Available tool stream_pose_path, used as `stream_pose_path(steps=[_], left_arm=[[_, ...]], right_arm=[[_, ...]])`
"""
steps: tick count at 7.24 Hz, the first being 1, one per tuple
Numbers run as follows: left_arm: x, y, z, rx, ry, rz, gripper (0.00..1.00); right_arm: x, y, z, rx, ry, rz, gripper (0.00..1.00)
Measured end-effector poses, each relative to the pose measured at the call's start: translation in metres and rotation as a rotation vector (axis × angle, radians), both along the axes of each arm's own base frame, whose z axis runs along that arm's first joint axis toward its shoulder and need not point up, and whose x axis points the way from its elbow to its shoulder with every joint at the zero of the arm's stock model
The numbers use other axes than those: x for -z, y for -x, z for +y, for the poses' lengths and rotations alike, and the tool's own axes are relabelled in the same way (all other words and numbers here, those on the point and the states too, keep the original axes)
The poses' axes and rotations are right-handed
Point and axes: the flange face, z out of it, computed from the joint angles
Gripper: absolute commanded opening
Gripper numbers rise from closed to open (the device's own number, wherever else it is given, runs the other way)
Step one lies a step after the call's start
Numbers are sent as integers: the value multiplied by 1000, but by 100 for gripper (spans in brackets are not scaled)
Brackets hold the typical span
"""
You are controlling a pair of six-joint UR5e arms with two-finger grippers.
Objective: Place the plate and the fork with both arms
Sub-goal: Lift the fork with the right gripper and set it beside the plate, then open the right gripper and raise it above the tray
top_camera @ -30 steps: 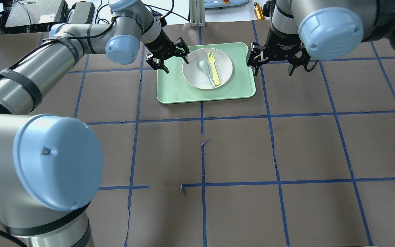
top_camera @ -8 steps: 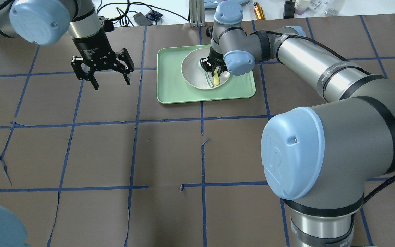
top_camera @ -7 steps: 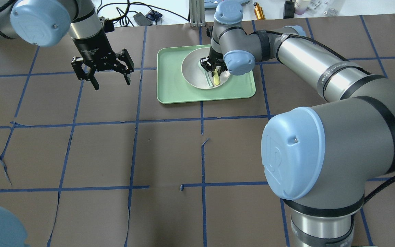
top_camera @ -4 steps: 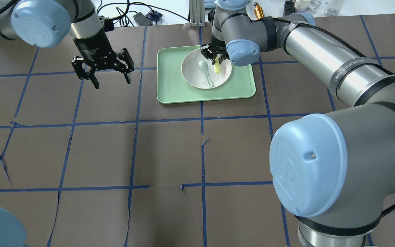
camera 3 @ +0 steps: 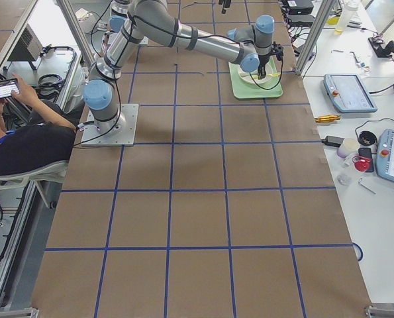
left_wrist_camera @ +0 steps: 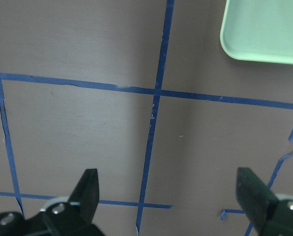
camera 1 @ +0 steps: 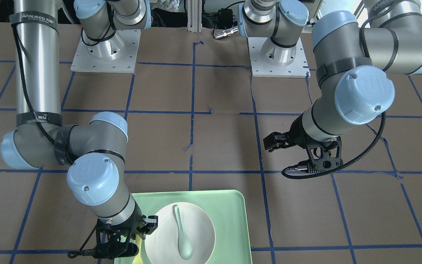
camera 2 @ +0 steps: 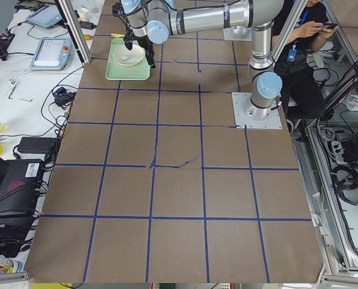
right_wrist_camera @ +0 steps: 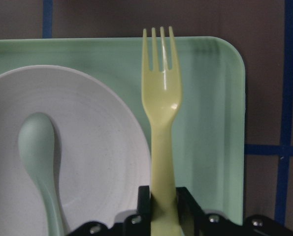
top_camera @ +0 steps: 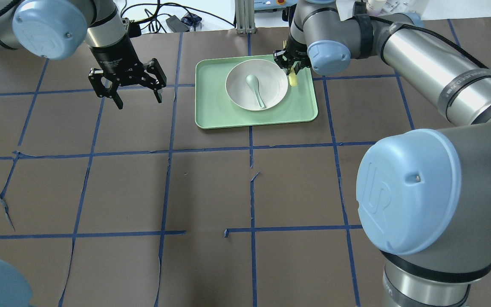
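One fork [right_wrist_camera: 161, 113] is clamped in the right pincer [right_wrist_camera: 162, 199] just beside the plate [top_camera: 273, 83]; the left pincer [top_camera: 139, 103] is spread wide, empty, well apart from it.

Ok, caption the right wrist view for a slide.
Right end effector grips the pale-yellow plastic fork over the rectangular mint-green tray, beside the round off-white plate.

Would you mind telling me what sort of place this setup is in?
Probably a robotics lab: the left arm and right arm stand bolted on a tape-gridded table, with a teach pendant on the side bench.
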Motion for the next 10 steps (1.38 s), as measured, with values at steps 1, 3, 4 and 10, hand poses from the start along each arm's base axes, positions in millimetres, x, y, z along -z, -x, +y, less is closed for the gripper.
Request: stream_pose_path(steps=[1, 3, 4, 10], left_arm=[[0, 0, 0, -2, 0, 0, 100], [0, 1, 0, -4, 0, -1, 100], [0, 1, 0, -5, 1, -1, 100], [-41, 7, 14, -8, 73, -15, 100]], right_arm=[[16, 11, 2, -15, -26, 3, 0], [40, 17, 7, -20, -63, 4, 100], [43, 17, 8, -13, -70, 5, 100], [-117, 31, 82, 14, -159, 88, 100]])
